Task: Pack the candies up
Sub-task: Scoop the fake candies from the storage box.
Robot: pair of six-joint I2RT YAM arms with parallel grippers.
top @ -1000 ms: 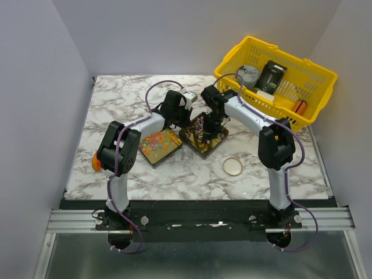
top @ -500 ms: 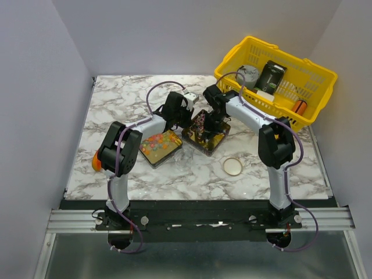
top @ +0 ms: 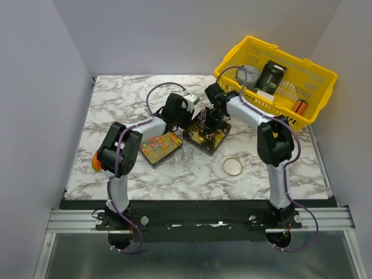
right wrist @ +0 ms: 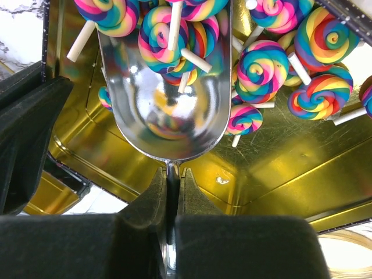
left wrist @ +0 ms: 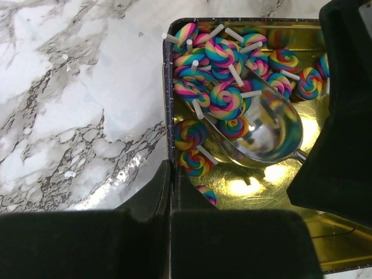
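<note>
**Scoop loaded with lollipops, tin pinned at the rim**

The right hand [right wrist: 170, 174] has its fingers pressed together on the thin handle of a metal scoop [right wrist: 165, 110]. The bowl reaches straight out ahead of the fingertips into a gold-lined tin [right wrist: 290, 157]. Several swirl lollipops [right wrist: 260, 64], rainbow discs on short white sticks, lie in the far part of the bowl. The near part, closest to the hand, is bare metal. More lollipops are heaped beyond the scoop's mouth and to the right of it on the tin's floor.

The left hand [left wrist: 170, 174] is pinched shut on the same tin's side wall, one finger inside and one outside. From this hand the scoop lies ahead and to the right, and the marble surface [top: 116, 110] spreads out to its left. The black bulk of the other arm fills the right edge of that wrist view.

The glossy round candies [top: 158, 143], in orange, red, yellow and green, fill a second square tin [top: 156, 165]. It sits on the near side of the left hand, alongside that arm's forearm and just beside the lollipop tin.

On the near side of the right hand a round lid [top: 232, 167] lies flat on the surface, apart from both tins. A yellow basket [top: 279, 110] stands beyond the right arm at the far right corner
</note>
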